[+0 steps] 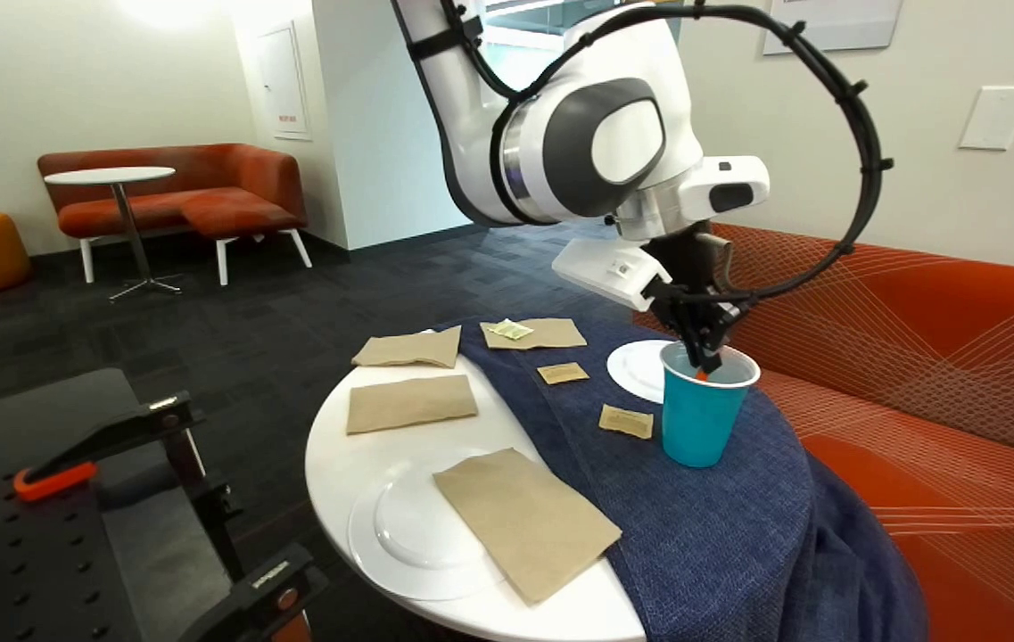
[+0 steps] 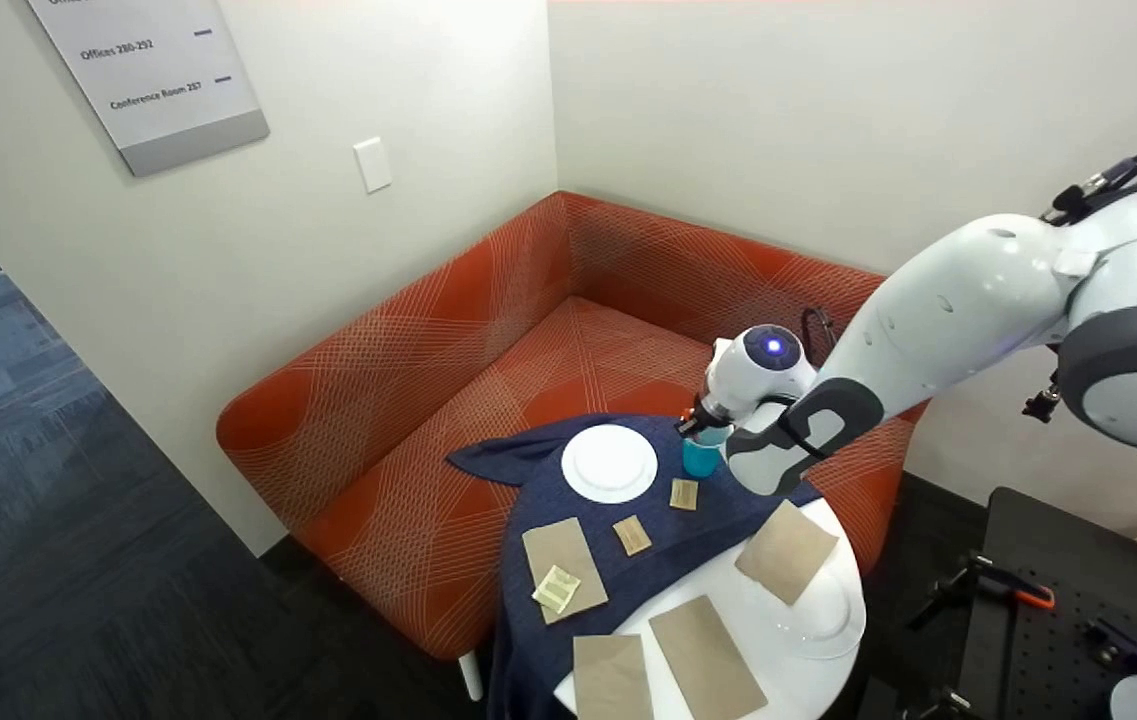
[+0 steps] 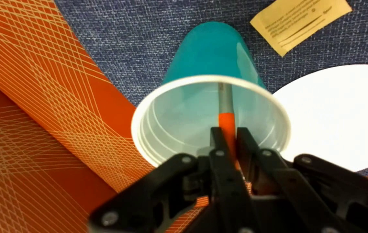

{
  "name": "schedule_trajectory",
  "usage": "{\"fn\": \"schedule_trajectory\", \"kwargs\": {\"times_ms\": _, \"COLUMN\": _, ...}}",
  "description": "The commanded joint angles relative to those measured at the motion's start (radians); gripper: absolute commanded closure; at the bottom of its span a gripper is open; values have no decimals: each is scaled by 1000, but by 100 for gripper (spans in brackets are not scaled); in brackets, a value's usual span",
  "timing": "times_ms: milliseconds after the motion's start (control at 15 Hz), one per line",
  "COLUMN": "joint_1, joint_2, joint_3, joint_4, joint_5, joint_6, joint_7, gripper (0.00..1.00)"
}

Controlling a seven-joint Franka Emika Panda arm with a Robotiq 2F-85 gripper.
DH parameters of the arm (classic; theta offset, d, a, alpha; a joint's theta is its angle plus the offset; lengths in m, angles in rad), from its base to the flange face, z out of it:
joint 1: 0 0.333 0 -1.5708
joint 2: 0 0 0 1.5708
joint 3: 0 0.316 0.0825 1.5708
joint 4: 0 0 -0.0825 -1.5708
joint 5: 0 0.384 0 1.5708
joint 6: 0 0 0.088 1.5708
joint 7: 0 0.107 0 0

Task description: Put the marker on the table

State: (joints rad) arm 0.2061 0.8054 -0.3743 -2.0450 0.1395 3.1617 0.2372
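End effector pinched the orange marker at the mouth of a teal cup, marker's grey part down inside it; cup stood upright on dark blue cloth over the table, near a white plate

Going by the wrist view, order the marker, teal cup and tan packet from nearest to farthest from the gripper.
1. Marker: between the jaws of the gripper.
2. Teal cup: upright, with the marker reaching into it.
3. Tan packet: on the blue cloth, past the cup, upper right.
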Motion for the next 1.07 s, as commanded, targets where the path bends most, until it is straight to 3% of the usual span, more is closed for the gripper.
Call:
{"fn": "schedule_trajectory", "kwargs": {"times_ms": 0, "joint_1": 92, "joint_2": -55, "joint_3": -67, "joint_4": -81, "joint_5": 13, "joint_6": 15, "joint_7": 30, "gripper": 96}}
{"fn": "schedule_trajectory", "kwargs": {"times_ms": 733, "joint_1": 371, "joint_2": -147, "joint_3": -308, "joint_4": -228, "joint_5": 21, "joint_6": 62, "joint_7": 48, "gripper": 96}}
{"fn": "schedule_trajectory", "kwargs": {"times_ms": 1000, "joint_1": 529, "joint_2": -178, "joint_3": -449, "joint_4": -290, "joint_5": 33, "joint_6": 80, "joint_7": 50, "gripper": 96}}
